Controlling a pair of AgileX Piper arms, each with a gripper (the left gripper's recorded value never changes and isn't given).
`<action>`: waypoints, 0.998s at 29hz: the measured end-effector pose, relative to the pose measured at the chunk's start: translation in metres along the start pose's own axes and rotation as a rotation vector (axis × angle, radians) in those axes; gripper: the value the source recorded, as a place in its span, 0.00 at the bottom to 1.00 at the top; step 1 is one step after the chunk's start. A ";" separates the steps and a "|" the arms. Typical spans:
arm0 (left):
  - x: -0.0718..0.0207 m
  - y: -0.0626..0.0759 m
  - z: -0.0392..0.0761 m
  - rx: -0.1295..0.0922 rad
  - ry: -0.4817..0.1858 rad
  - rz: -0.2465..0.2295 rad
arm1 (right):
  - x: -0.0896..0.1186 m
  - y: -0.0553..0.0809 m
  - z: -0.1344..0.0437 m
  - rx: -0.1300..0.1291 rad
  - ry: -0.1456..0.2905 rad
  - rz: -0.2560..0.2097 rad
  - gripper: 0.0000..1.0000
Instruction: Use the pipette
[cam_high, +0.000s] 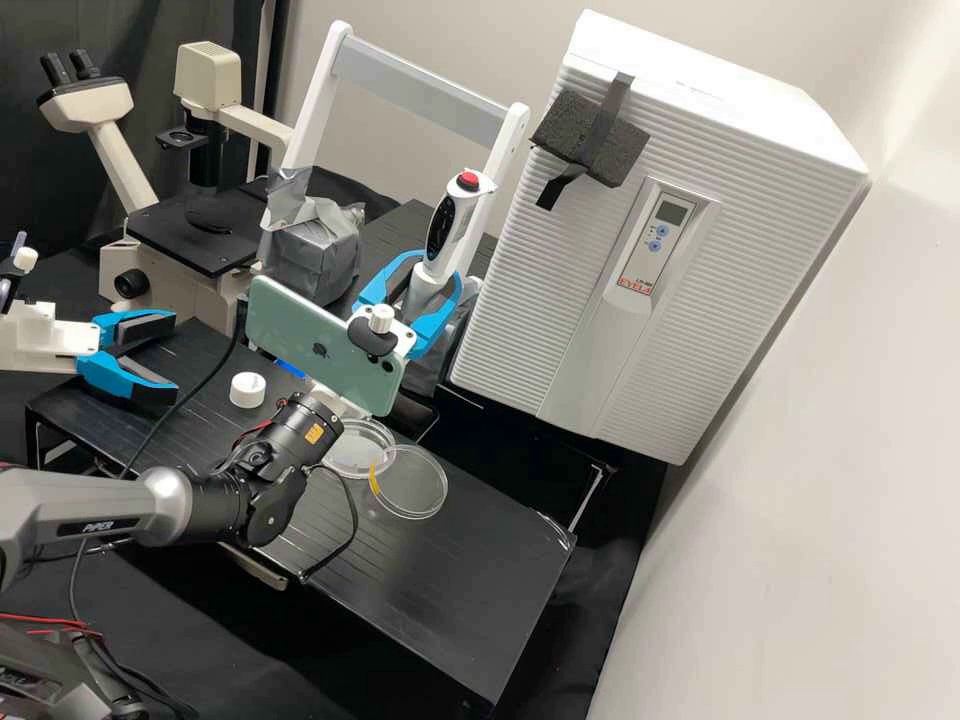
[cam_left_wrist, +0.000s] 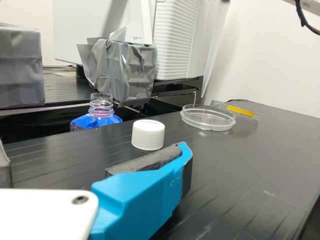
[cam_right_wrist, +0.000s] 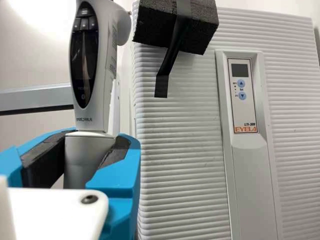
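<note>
Blue right pincer (cam_high: 413, 297) clamped on smooth white pipette (cam_high: 447, 235); left pincer (cam_high: 160, 357) apart over ribbed bench (cam_high: 470, 590).

our right arm (cam_high: 215, 500) is dark grey with a silvery link and black cables; our left end effector (cam_high: 176, 358) and right end effector (cam_high: 415, 297) are white, blue-fingered, black-padded.

pipette (cam_high: 448, 235) left of cabinet (cam_high: 640, 230) | cap (cam_high: 248, 389) on bench (cam_high: 470, 590) | dish (cam_high: 412, 484) right of cap | bottle (cam_left_wrist: 101, 112) beside cap

The pipette (cam_high: 447, 240) is white with a red top button. The ribbed cabinet (cam_high: 640, 300) is white; the bench (cam_high: 470, 590) is black.
</note>
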 end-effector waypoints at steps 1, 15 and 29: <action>0.0000 0.000 0.000 0.000 0.000 0.000 | 0.000 0.000 0.000 0.000 0.000 0.000 0.00; 0.0000 0.000 0.000 0.000 0.000 0.000 | 0.000 0.000 0.000 0.000 0.000 0.000 0.00; -0.0086 0.045 -0.007 0.098 0.089 0.154 | 0.001 -0.006 -0.001 0.038 0.008 -0.025 0.00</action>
